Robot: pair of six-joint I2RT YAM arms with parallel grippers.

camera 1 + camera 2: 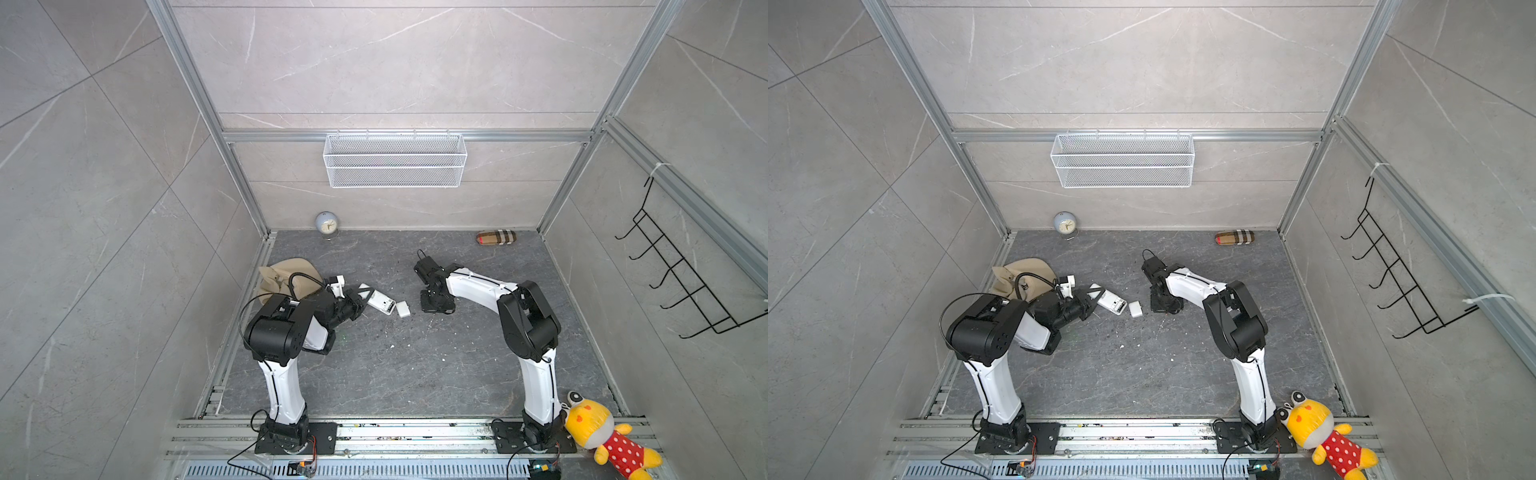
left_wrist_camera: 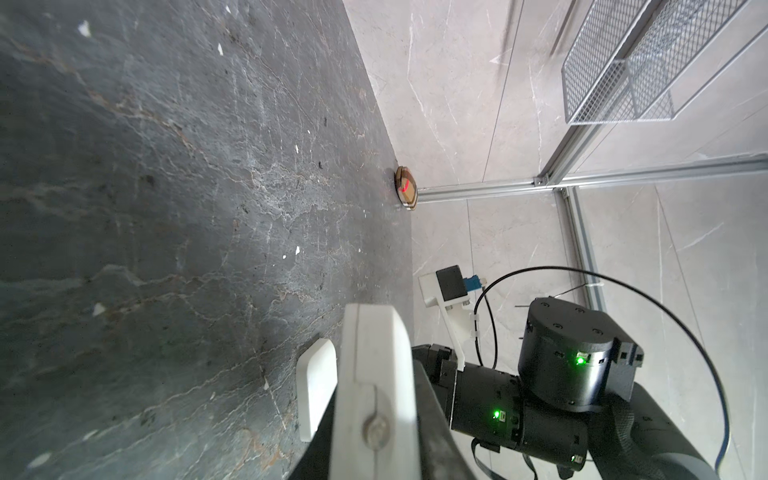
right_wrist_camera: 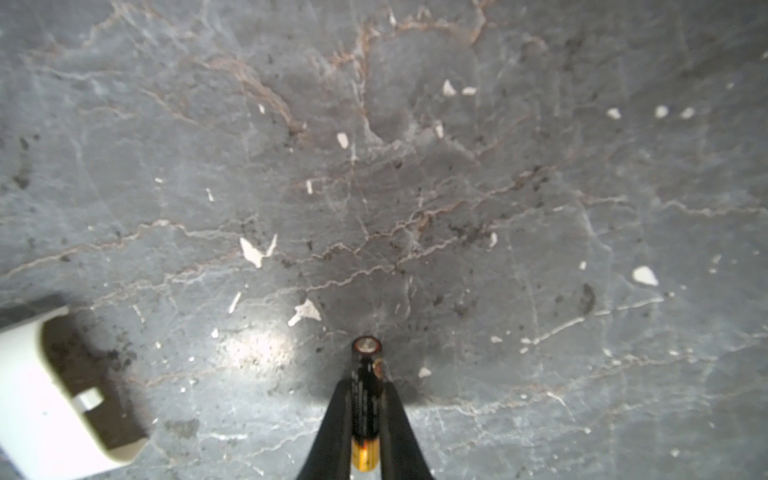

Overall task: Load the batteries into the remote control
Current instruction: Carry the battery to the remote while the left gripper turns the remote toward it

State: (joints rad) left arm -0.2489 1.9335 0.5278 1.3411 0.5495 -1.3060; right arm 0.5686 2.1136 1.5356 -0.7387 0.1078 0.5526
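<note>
Pinching one battery (image 3: 365,361) by its sides at lower centre of its wrist view, right hand (image 3: 365,388) is clamped on it; small, rigid, slick, so a mid-body hold looks safest. Left hand (image 1: 360,300) clamps the light, stiff remote control (image 1: 382,303), left of centre in both top views.

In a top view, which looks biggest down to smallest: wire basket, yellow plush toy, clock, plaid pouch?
Largest: wire basket; then plush toy; clock and plaid pouch look about alike, so unranked.
</note>
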